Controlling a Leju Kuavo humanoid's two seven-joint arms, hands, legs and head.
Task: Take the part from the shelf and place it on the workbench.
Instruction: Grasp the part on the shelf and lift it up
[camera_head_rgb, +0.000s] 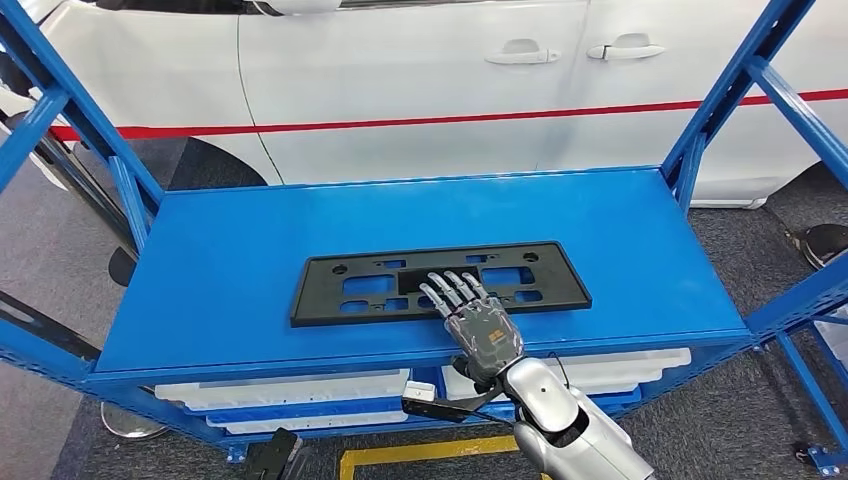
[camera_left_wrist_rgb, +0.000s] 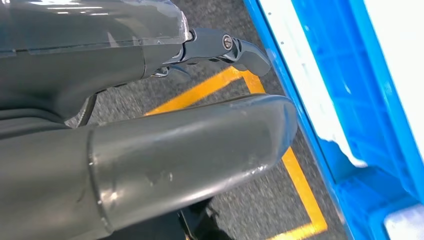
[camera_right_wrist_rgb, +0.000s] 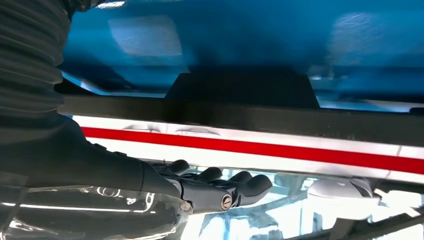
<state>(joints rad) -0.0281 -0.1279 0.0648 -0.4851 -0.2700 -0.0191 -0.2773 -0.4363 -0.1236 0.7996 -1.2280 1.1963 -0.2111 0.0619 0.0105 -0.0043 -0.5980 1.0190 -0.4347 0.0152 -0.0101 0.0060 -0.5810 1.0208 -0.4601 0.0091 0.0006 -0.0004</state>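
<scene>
A flat black plastic part (camera_head_rgb: 318, 290) with several cut-outs lies on the blue shelf top (camera_head_rgb: 250, 230), near its front edge. My right hand (camera_head_rgb: 478, 325) lies flat over the part's near edge right of its middle, fingers stretched forward and slightly apart, gripping nothing. In the right wrist view the part (camera_right_wrist_rgb: 240, 100) is a dark bar against the blue shelf, with my dark fingers (camera_right_wrist_rgb: 220, 185) straight beside it. My left hand (camera_left_wrist_rgb: 200, 125) hangs low beside the shelf frame, thumb and fingers extended and holding nothing.
A white car (camera_head_rgb: 420, 70) with a red stripe stands right behind the shelf. Blue slanted uprights (camera_head_rgb: 735, 85) frame both ends. White bins (camera_head_rgb: 280, 388) sit on the level below. Yellow tape (camera_head_rgb: 430, 455) marks the grey floor in front.
</scene>
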